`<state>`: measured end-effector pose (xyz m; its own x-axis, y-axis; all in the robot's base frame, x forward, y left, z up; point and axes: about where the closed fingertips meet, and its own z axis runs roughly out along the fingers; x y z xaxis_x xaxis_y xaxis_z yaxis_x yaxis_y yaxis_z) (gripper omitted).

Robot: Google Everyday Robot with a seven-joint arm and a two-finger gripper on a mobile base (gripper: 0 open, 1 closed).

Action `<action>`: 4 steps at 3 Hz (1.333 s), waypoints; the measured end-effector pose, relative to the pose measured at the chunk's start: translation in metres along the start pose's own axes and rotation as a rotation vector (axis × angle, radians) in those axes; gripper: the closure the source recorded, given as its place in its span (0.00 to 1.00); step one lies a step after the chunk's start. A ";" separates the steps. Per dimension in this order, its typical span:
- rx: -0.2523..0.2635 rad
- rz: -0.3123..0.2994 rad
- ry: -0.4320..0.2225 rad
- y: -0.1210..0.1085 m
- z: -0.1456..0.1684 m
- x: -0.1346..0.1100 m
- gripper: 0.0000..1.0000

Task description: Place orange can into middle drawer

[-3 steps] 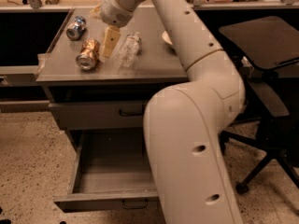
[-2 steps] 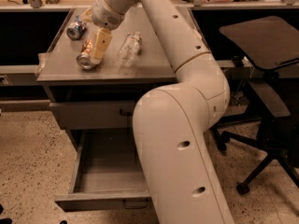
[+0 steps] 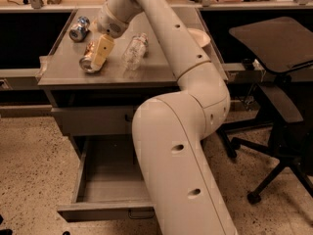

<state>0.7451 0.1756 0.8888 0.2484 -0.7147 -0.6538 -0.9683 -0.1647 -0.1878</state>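
Note:
The orange can (image 3: pixel 88 61) lies on its side on the grey cabinet top (image 3: pixel 146 70), silver end toward the front left. My gripper (image 3: pixel 101 53) is down at the can, its cream tip lying over the can's right side and hiding part of it. The cabinet's middle drawer is pulled open below and holds nothing I can see; its dark handle (image 3: pixel 139 213) is at the front edge. My arm's large white body hides the drawer's right part.
A blue-and-silver can (image 3: pixel 78 29) lies at the back left of the top. A clear plastic bottle (image 3: pixel 134 51) lies just right of the gripper. A white bowl (image 3: pixel 201 37) sits behind my arm. The upper drawer (image 3: pixel 90 121) is shut. A black office chair (image 3: pixel 276 53) stands right.
My gripper has moved left, away from the clear bottle and down onto the orange can. The can, bottle and drawer have not moved.

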 end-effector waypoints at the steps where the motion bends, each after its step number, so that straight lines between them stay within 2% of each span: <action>1: 0.018 0.071 0.008 -0.008 0.002 0.007 0.00; 2: 0.024 0.139 0.006 -0.014 0.011 0.013 0.00; 3: 0.022 0.166 0.007 -0.017 0.017 0.016 0.00; 4: 0.005 0.187 0.005 -0.017 0.029 0.023 0.19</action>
<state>0.7680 0.1818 0.8557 0.0637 -0.7360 -0.6740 -0.9974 -0.0248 -0.0672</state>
